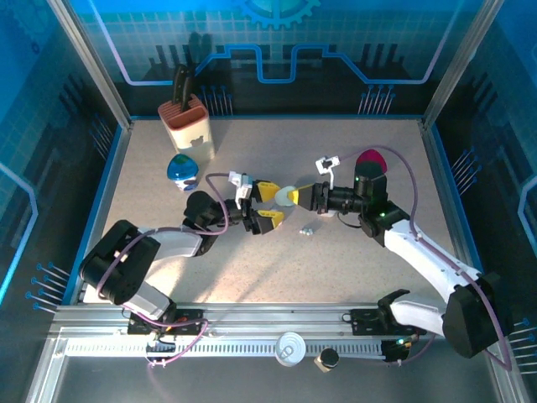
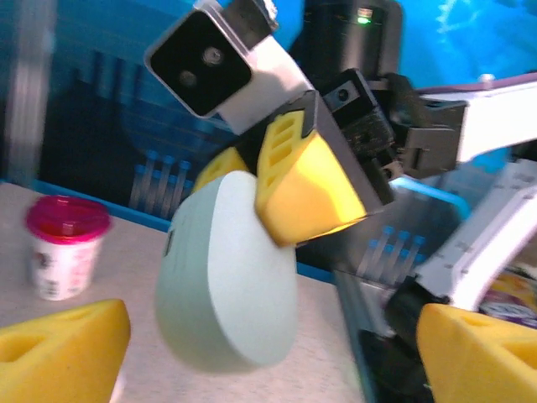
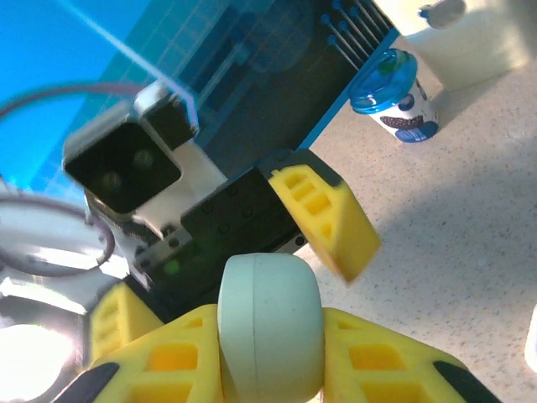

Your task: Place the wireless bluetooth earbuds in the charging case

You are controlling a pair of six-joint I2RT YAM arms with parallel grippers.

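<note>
Jaws of right gripper (image 1: 295, 197) clamped the charging case (image 2: 226, 277); left gripper (image 1: 270, 206) gaped, should back off without brushing it.

Reads as a robotics lab cell. Walled by blue panels (image 1: 277, 34) printed with circuit and gear graphics, held in aluminium posts (image 1: 91, 63). Speckled worktop (image 1: 277, 269) inside, slotted metal rail (image 1: 218, 346) at the near edge.
</note>
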